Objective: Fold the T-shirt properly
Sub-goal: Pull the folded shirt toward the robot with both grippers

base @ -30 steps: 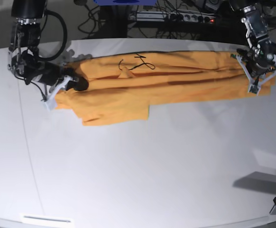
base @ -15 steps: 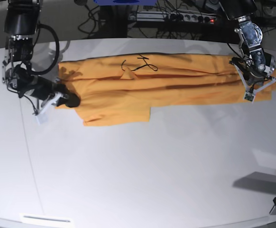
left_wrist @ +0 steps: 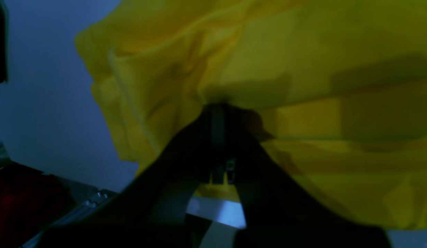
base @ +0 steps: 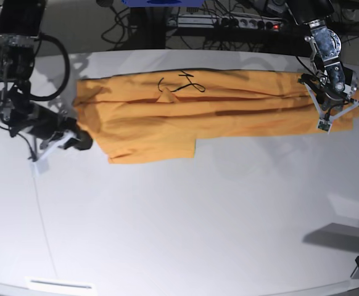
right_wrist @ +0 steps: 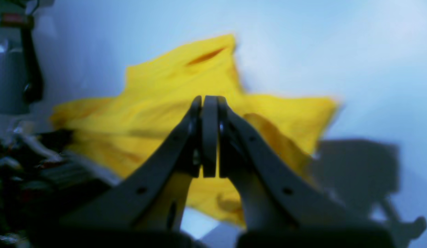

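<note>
The T-shirt [base: 216, 111] lies stretched in a long band along the far edge of the white table [base: 185, 228], reaching from near the far left corner to the far right corner. It is folded lengthwise into several overlapping layers, with one squarish flap jutting toward the table's middle at its left half.

The left gripper [base: 334, 111] sits on the shirt's end by the far right corner, its jaws pressed together with a fold of the cloth pinched between them; in the left wrist view the yellow fabric [left_wrist: 268, 86] bunches right at the closed tips [left_wrist: 218, 110]. The right gripper [base: 44, 157] is closed on nothing and stands clear of the cloth, just off the shirt's other end toward the table's left edge; the right wrist view shows its jaws [right_wrist: 208, 103] touching, with the shirt [right_wrist: 165, 96] beyond them.

The cloth is thin, soft and matte, orange-yellow, creased in long ridges. A thin dark squiggle [base: 178, 83] marks the collar area. The table is smooth and faintly glossy.
</note>
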